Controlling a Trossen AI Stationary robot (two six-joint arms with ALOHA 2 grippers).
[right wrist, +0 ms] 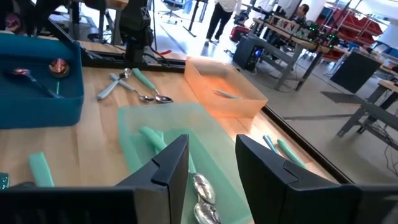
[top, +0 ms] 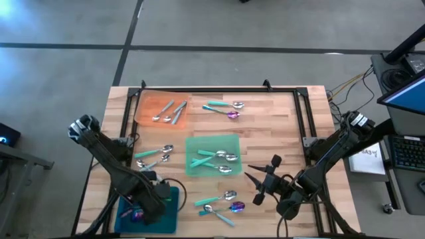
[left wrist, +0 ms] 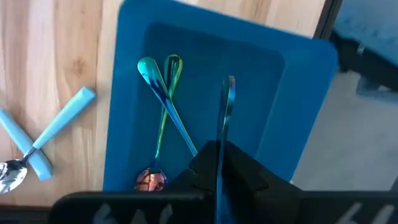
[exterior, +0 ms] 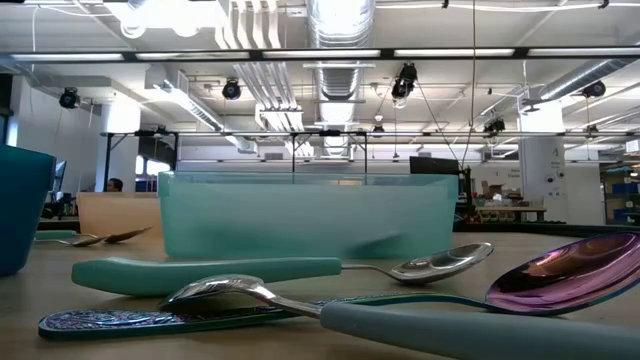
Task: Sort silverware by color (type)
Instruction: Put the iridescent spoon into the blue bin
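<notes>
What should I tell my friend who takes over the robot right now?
Left gripper is over the blue tray, shut on a rainbow utensil; two rainbow pieces already lie crossed inside.
Right gripper hangs open beside the green tray, holding nothing.
Done: silver pieces in the orange tray, teal-handled spoons in the green one.
Left: loose spoons on the table, in three clusters.

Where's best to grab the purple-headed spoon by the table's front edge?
Take the purple-headed spoon by its teal handle, from above, fingers across it: it lies flat, handle thickest. The open right gripper is nearest; the left gripper holds an iridescent utensil.
</notes>
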